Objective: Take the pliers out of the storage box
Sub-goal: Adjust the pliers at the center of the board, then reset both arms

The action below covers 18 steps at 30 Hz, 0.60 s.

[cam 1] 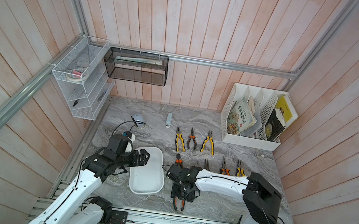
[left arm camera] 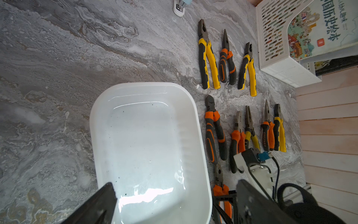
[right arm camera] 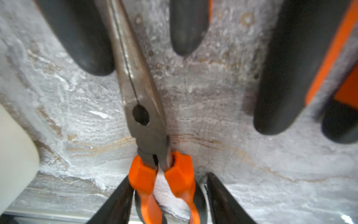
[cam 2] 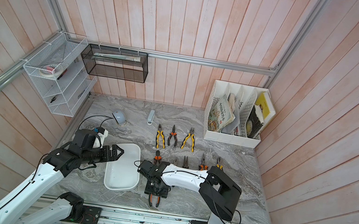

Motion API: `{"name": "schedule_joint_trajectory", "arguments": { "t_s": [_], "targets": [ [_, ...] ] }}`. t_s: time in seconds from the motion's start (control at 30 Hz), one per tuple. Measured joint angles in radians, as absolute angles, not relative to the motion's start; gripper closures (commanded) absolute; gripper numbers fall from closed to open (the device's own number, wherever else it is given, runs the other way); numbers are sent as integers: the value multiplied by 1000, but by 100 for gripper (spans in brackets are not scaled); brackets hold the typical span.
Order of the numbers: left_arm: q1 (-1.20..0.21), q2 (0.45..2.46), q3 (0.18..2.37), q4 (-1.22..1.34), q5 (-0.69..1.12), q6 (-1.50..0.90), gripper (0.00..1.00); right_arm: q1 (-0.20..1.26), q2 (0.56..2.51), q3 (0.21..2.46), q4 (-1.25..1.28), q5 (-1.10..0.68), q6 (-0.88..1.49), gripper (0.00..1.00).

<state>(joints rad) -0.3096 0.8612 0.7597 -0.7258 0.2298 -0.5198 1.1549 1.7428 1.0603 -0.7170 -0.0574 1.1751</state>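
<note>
The storage box [cam 1: 147,178] [cam 2: 122,171] [left arm camera: 147,135] is a shallow white tray with nothing in it. My left gripper [cam 1: 146,156] [cam 2: 119,152] [left arm camera: 177,188] hangs open over its far left end. Orange-handled long-nosed pliers [cam 1: 179,204] [cam 2: 154,201] [right arm camera: 143,116] lie on the marble just right of the box. My right gripper [cam 1: 182,194] [cam 2: 156,190] [right arm camera: 168,180] points down over their handles, its jaws open astride them with a gap on one side. Several more pliers [cam 1: 192,139] [left arm camera: 226,58] lie in two rows on the table behind.
A white stapler [cam 1: 169,120] and a small white mouse [cam 1: 138,118] lie near the back wall. A perforated file rack [cam 1: 253,119] with books fills the back right corner. A white wire shelf [cam 1: 80,82] and a black mesh basket [cam 1: 136,67] hang at the back left.
</note>
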Motion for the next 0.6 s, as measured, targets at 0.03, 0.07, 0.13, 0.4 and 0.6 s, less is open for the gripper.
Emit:
{"name": "schedule_joint_trajectory", "arguments": {
  "t_s": [0.03, 0.07, 0.13, 0.4, 0.6],
  "targets": [
    [-310, 861, 760, -726, 229, -520, 0, 1155, 1743, 1071, -728, -48, 1176, 27],
    [-310, 861, 760, -726, 229, -519, 0, 1155, 1742, 1086, -741, -36, 1175, 26],
    [-310, 861, 760, -726, 229, -520, 0, 1155, 1731, 1115, -765, -11, 1176, 24],
    [-308, 784, 759, -726, 207, -521, 0, 1105, 1444, 1168, -856, 130, 1152, 2],
    [-308, 636, 756, -674, 68, -512, 0, 931, 1095, 1116, -790, 356, 950, 2]
  ]
}}
